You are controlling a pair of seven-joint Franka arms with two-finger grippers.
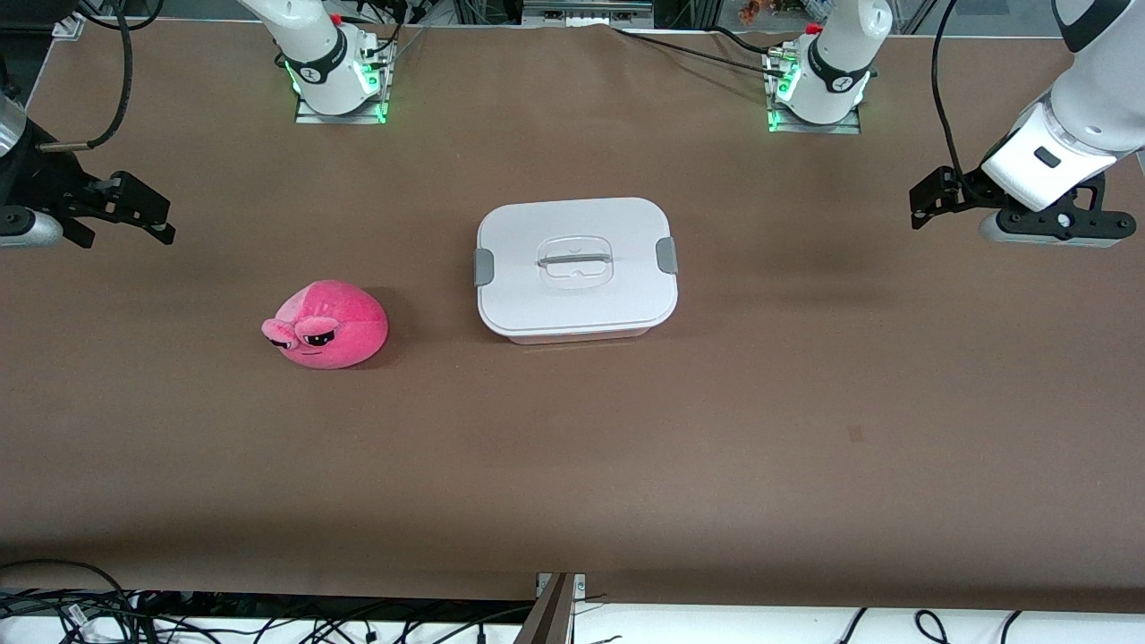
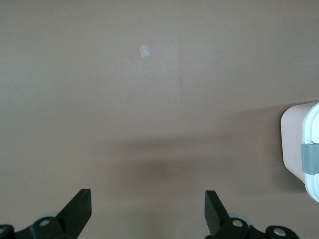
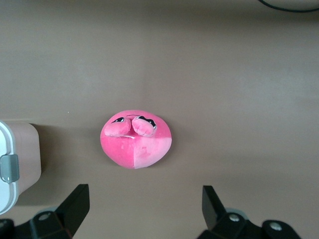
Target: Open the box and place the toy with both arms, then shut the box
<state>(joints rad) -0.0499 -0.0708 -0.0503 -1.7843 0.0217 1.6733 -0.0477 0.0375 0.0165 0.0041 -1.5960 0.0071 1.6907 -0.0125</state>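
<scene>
Cables (image 1: 268, 622) are lying tangled along the bottom edge of the front view, cut off by the frame, just past the edge of the brown table (image 1: 626, 465).

Up from there, the toy (image 1: 326, 325) is sitting at centre left of that view, face turned toward the front camera, eyes half shut. It is lying well apart from the box (image 1: 576, 268), which is resting at the middle of the frame with its white lid (image 1: 617, 295) on and both grey side clips (image 1: 665, 256) showing. Only a thin strip of the base is peeking out under the lid's lower edge.

At the left edge of the front view the right gripper (image 1: 152, 219) is hanging over bare table, partly cut off by the frame; its wrist view is showing both fingers (image 3: 75, 201) spread wide with nothing between them, only their tips in the picture. That view is also catching the toy (image 3: 136, 138) at its centre and a corner of the box (image 3: 20, 149), mostly cropped.

At the right edge, the left gripper (image 1: 926, 201) is hovering over bare table too, its fingertips hard to separate from the dark mount. In its wrist view the fingers (image 2: 79, 206) are standing wide apart and empty, and one end of the box (image 2: 299, 149) with one clip is poking in at the frame's right edge. A small pale patch (image 2: 145, 51) is showing on the table, too faint to identify.
</scene>
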